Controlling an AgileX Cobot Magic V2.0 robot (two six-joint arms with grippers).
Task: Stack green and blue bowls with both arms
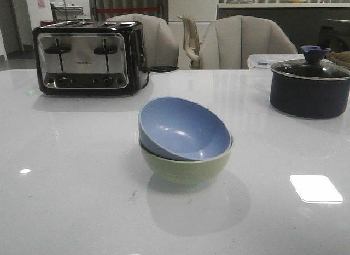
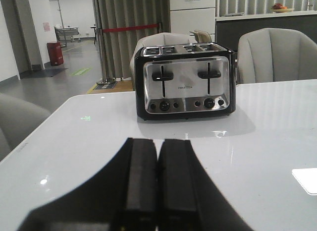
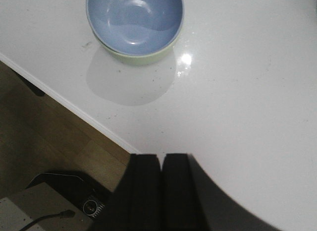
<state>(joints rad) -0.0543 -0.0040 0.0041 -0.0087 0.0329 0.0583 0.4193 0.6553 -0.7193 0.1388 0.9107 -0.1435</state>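
On the white desk [image 1: 65,173], nearest the front camera, the blue bowl [image 1: 183,129] sits tilted inside the green bowl [image 1: 186,166], near the middle. In the right wrist view, the right claw [image 3: 161,164] is closed on nothing, with the stacked bowls well apart from it at about 11 o'clock. The left claw [image 2: 157,159] is likewise closed and empty, facing the toaster [image 2: 184,81]. Farther back, a dark pot [image 1: 309,86] stands at 2 o'clock from the bowls.
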